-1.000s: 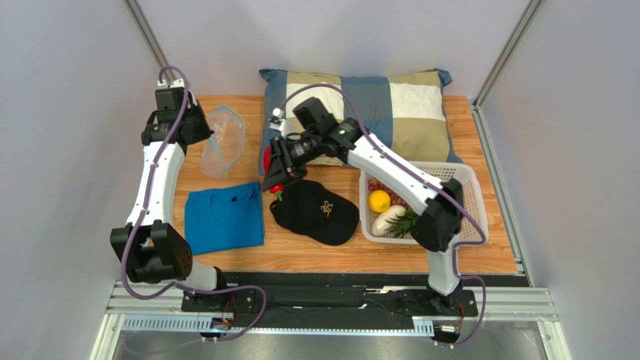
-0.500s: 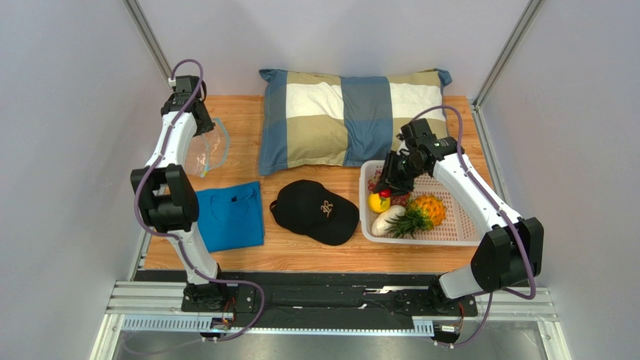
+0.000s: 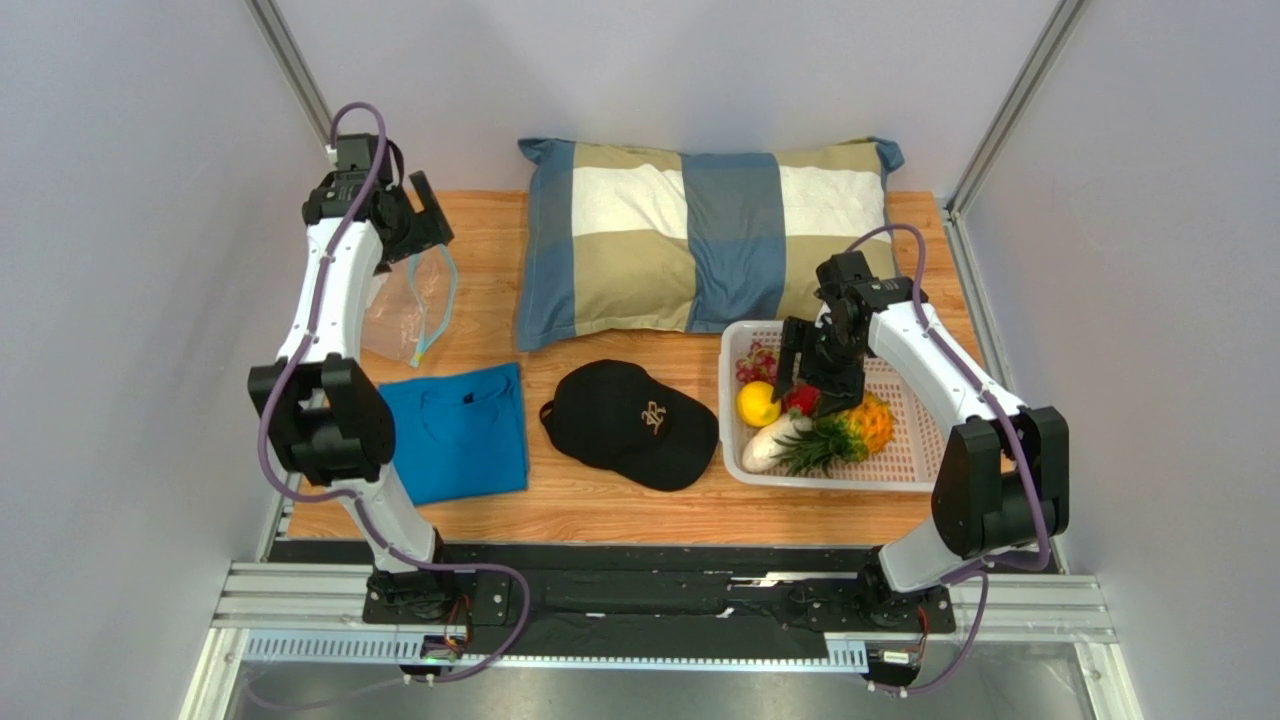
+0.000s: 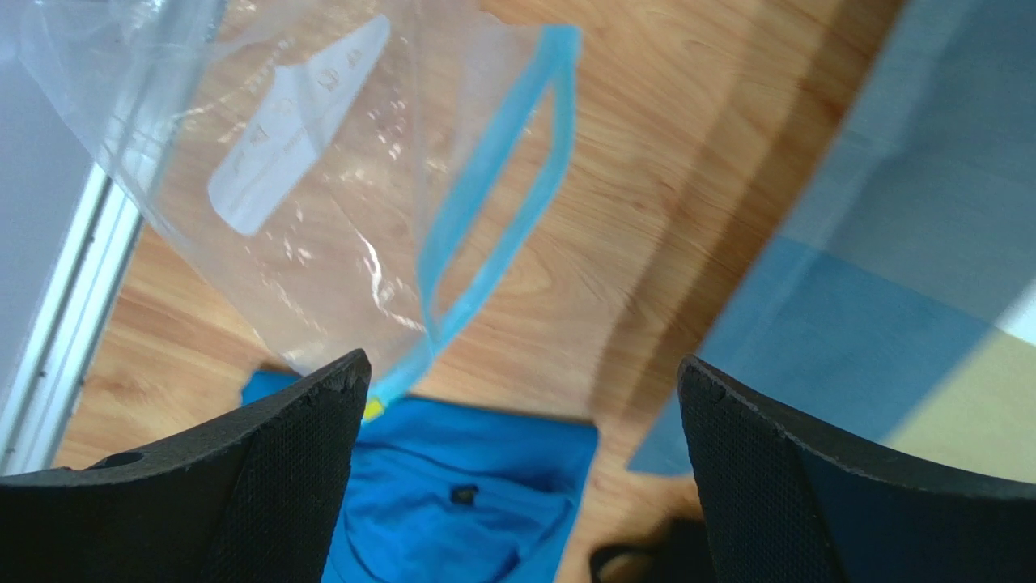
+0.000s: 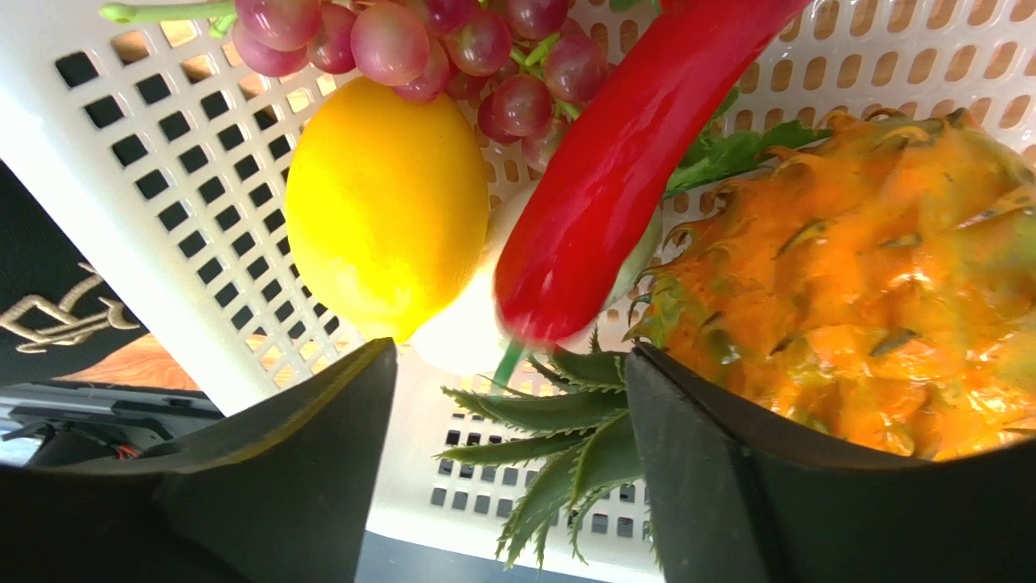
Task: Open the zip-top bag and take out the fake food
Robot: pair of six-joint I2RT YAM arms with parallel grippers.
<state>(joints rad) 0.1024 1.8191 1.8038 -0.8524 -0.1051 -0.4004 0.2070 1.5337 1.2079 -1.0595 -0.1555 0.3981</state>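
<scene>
Nearest the arm bases on the wooden table [image 3: 601, 503], a folded blue shirt [image 3: 451, 435] lies on the left with a black cap [image 3: 628, 425] beside it in the middle. To the right sits a white basket [image 3: 819, 483] that holds all the fake food. The cream-white vegetable [image 3: 774, 438] and the leafy end of the orange pineapple [image 3: 869, 425] lie toward the basket's near side. The yellow lemon [image 3: 759, 404] and the red chili [image 3: 801, 399] lie just behind them, and the dark red grapes [image 3: 756, 365] sit in the far left corner. The right gripper [image 3: 812, 368] hangs over this pile with its fingers spread apart and nothing clamped. In the right wrist view the chili [image 5: 620, 170] lies free, resting beside the lemon [image 5: 387, 207] and across the pale vegetable [image 5: 468, 334]. Farther back on the left, the clear zip-top bag [image 3: 403, 300] is in the air beyond the shirt, just let go, looking empty. Its teal zip strip [image 4: 499, 207] forms a loop at the mouth. The left gripper [image 3: 421, 228] hovers beyond the bag's far end, fingers wide apart and gripping nothing, with the bag [image 4: 328, 207] in its wrist view. At the far edge a checked blue and tan pillow [image 3: 706, 233] lies across the table.
</scene>
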